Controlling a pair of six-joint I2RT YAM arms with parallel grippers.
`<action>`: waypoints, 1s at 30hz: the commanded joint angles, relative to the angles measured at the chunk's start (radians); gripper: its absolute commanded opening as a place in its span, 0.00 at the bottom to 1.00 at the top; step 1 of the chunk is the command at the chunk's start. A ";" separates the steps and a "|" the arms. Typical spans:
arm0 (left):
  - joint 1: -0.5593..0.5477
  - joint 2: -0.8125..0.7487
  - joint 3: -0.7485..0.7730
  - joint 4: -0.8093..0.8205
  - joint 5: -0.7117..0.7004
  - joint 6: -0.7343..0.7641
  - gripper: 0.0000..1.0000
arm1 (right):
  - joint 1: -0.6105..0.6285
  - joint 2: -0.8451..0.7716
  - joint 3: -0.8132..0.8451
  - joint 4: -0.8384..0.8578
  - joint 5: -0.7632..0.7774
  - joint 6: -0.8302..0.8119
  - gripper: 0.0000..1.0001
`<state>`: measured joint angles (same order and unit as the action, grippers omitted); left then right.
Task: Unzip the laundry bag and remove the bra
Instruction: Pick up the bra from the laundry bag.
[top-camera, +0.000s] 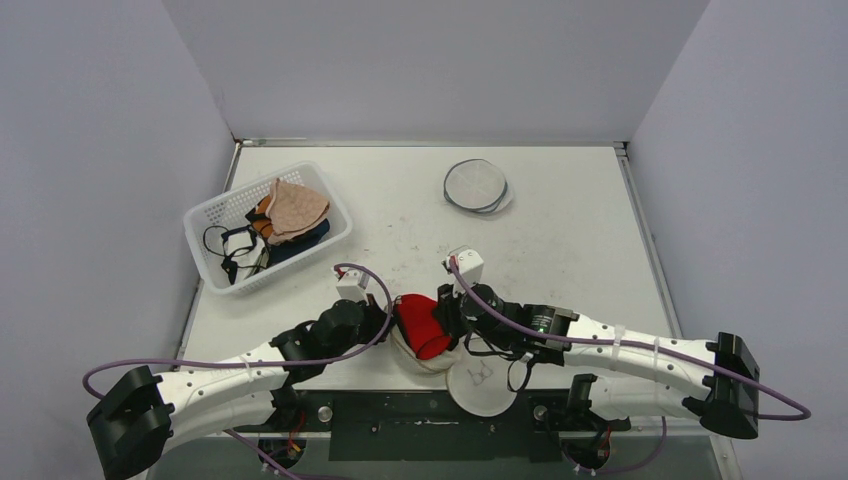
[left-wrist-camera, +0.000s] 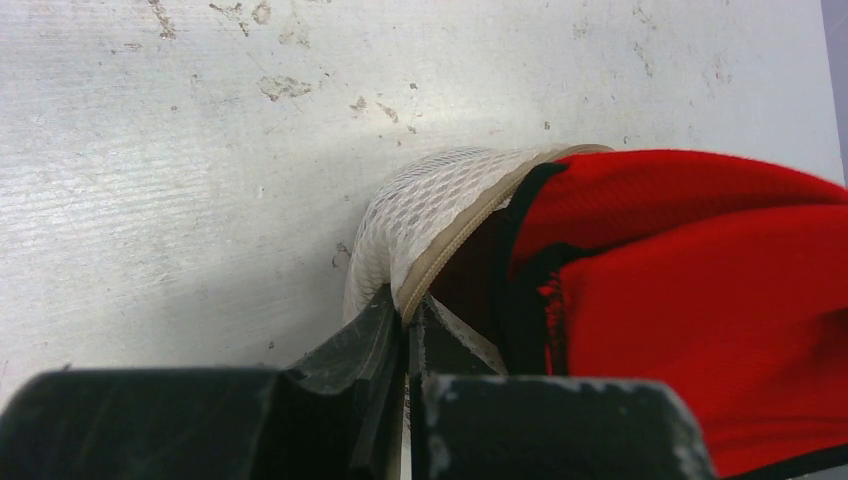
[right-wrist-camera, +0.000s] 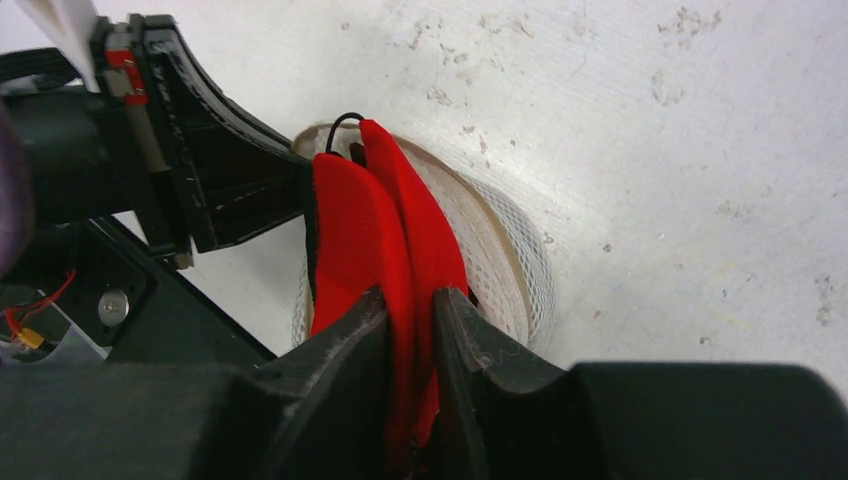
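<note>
At the far left of the table (top-camera: 580, 230) a white basket (top-camera: 205, 222) holds a heap of garments, pink, orange, navy and black, well apart from the work. Nothing lies between it and the arms.

Near the table's near edge, just left of centre, the left gripper (left-wrist-camera: 408, 312) has its fingers pressed together on the tan-trimmed rim of the white mesh laundry bag (left-wrist-camera: 430, 200), pinching that edge. The bag lies on the table between the two grippers, its mouth open.

The red bra (top-camera: 420, 322) is partly out of that mouth, its cups folded against each other and standing on edge. Its long axis runs far to near, leaning a little rightward at the near end. A black strap loops at its far tip. The left gripper is just beside its left face, touching only the bag.

The right gripper (right-wrist-camera: 412, 300) comes in from the right and is opening around the near-right part of the folded cups, one finger on each side.

Farther right and far, a round mesh pouch (top-camera: 477, 186) with a dark rim lies flat, well apart. A white disc (top-camera: 482, 388) overhangs the near edge, below the right gripper.
</note>
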<state>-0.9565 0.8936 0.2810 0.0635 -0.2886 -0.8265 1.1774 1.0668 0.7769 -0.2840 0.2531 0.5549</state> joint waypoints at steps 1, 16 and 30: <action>-0.002 -0.013 0.020 0.014 -0.014 0.006 0.00 | -0.011 0.009 -0.024 0.037 0.009 0.059 0.29; 0.000 -0.018 0.026 -0.004 -0.023 -0.001 0.00 | -0.018 -0.245 -0.082 -0.107 0.138 0.191 0.75; 0.003 -0.011 0.042 -0.014 -0.025 -0.027 0.00 | -0.018 -0.386 -0.255 0.054 -0.084 0.336 0.89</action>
<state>-0.9558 0.8902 0.2813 0.0475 -0.2924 -0.8383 1.1645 0.6476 0.5625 -0.3382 0.2520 0.8379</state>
